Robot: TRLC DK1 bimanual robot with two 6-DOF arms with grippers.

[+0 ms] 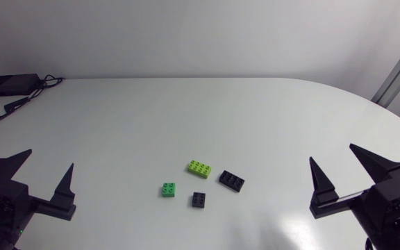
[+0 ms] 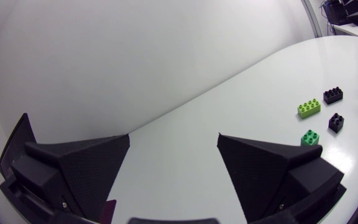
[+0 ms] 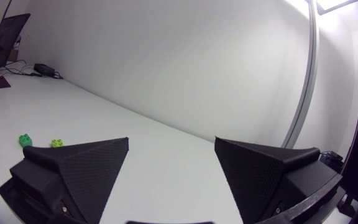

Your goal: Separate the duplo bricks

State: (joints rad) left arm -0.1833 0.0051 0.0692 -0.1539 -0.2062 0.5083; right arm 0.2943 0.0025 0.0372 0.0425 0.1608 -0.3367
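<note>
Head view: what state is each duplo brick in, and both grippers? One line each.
lime green brick: studs up, joined to nothing
long black brick: studs up, apart from the lime green brick
small green brick: studs up, on its own
small black brick: studs up, on its own
left gripper: jaws open, empty
right gripper: jaws open, empty

two green duplo bricks [image 1: 199, 167] [image 1: 168, 189], two black duplo bricks [image 1: 232, 180] [image 1: 199, 200] and two grippers [image 1: 50, 158] [image 1: 332, 152].
</note>
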